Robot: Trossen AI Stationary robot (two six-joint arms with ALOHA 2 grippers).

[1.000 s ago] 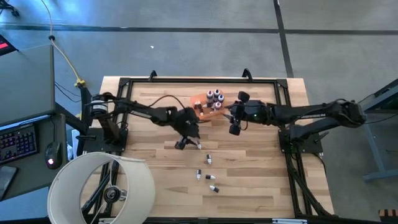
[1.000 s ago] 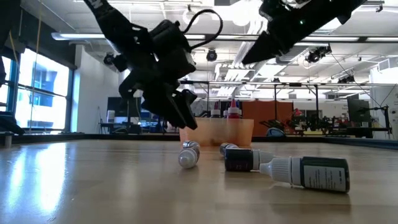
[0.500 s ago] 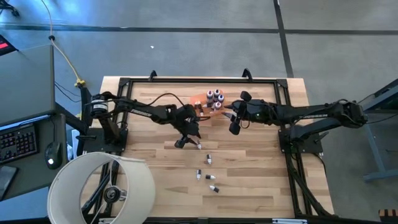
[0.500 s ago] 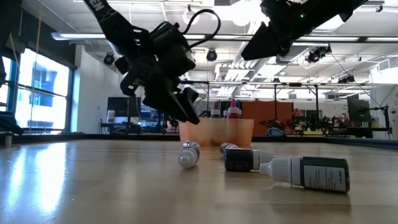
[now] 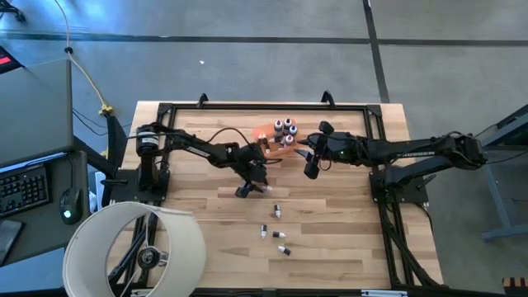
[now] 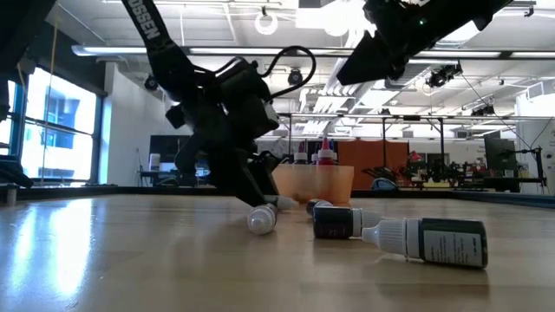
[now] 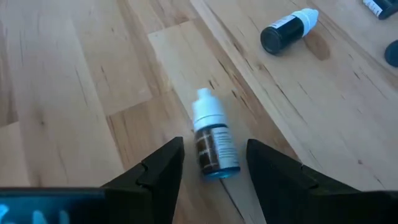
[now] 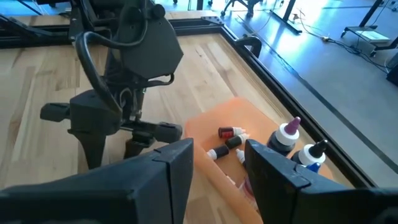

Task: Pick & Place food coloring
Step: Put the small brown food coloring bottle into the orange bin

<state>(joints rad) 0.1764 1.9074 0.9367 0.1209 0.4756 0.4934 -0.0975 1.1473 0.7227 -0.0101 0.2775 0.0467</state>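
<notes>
A small brown food coloring bottle (image 7: 211, 142) with a white cap lies on its side on the table. My left gripper (image 7: 211, 174) is low over it and open, one finger on each side of the bottle's bottom end, with gaps showing on both sides. In the high view this gripper (image 5: 250, 189) is at the table's middle, beside that bottle (image 5: 264, 192). My right gripper (image 5: 311, 170) hangs open in the air near the orange tray (image 5: 266, 132). Several bottles (image 5: 285, 129) stand upright in the tray, and a few small ones (image 8: 227, 138) lie flat in it.
Several more bottles lie loose on the table toward its near edge (image 5: 278, 212) (image 5: 282, 249); two show close in the low view (image 6: 336, 222) (image 6: 429, 240). A white round lampshade (image 5: 136, 247) covers the near left corner. A black frame (image 5: 247, 107) rims the table.
My left gripper has come down from above the table and a little toward the right edge, ending low over the lying brown bottle with its fingers still apart. My right gripper has stayed where it was and rolled slightly at the wrist. The brown bottle has shifted and turned slightly; the other bottles have not moved.
</notes>
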